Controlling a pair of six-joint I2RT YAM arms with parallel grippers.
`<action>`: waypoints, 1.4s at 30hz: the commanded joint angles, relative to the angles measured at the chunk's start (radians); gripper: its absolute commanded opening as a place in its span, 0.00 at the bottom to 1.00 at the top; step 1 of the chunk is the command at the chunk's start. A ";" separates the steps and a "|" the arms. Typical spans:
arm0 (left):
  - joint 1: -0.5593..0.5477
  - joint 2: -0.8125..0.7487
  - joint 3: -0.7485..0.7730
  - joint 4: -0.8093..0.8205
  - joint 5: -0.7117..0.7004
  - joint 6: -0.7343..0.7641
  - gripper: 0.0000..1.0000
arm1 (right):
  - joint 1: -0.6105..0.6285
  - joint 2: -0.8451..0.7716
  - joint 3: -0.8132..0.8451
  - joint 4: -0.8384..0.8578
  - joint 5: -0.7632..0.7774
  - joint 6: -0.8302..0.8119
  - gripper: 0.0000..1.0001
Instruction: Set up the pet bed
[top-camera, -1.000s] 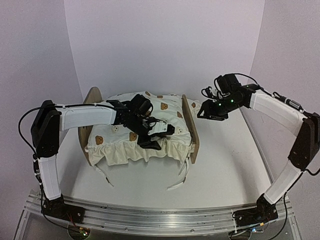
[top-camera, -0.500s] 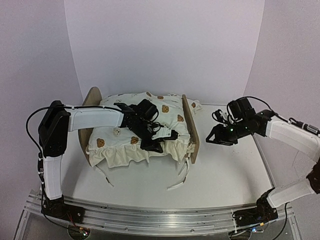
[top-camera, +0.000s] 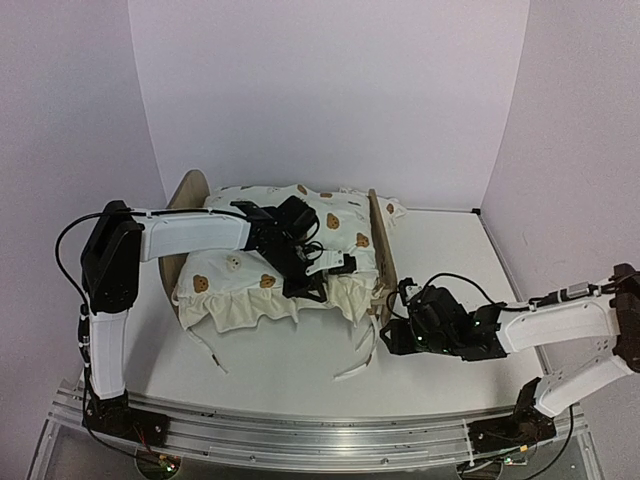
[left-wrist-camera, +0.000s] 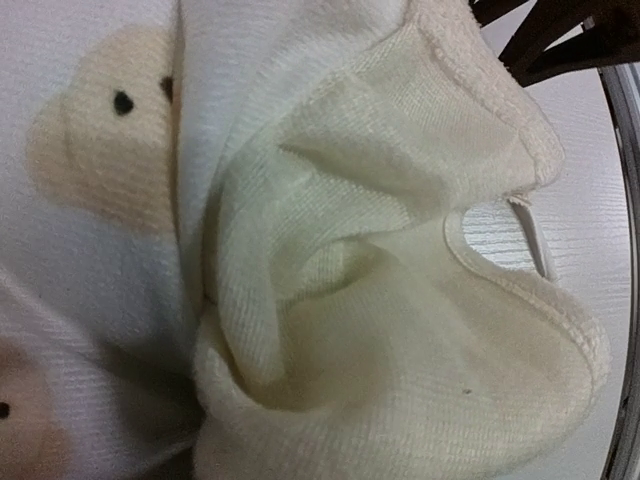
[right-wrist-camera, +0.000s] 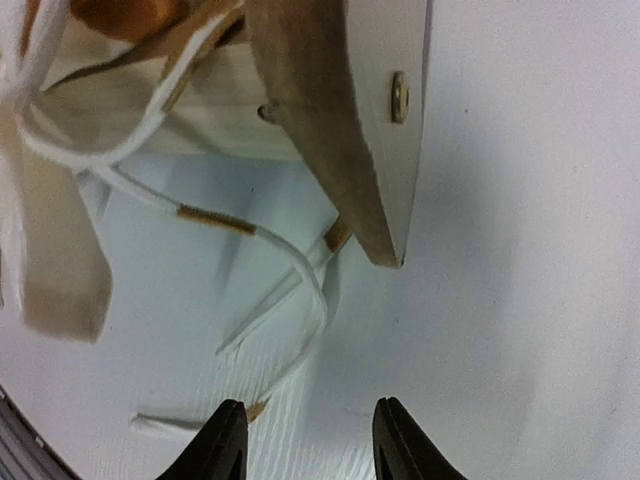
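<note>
The left gripper (top-camera: 320, 282) is buried in the bedding's (top-camera: 235, 290) bunched ruffle, jaws hidden so their grip cannot be told, on the pet bed (top-camera: 383, 245) at the table's (top-camera: 450, 255) 10 o'clock, while the right gripper (right-wrist-camera: 310, 440), parted and empty, has dropped from the bed's 2 o'clock to its 5 o'clock corner.

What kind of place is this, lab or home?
Probably a lab test bench: plain white backdrop, white table with an aluminium rail at its near edge, and a staged pet bed.
</note>
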 joint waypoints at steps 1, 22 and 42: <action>0.004 -0.014 0.084 0.020 0.035 -0.085 0.00 | 0.067 0.112 0.032 0.225 0.238 0.097 0.46; 0.005 -0.024 0.053 0.119 0.097 -0.083 0.00 | 0.153 0.524 0.213 0.142 0.507 0.316 0.57; 0.048 -0.006 0.079 0.106 0.097 -0.026 0.02 | 0.084 0.142 0.085 0.065 -0.263 0.044 0.00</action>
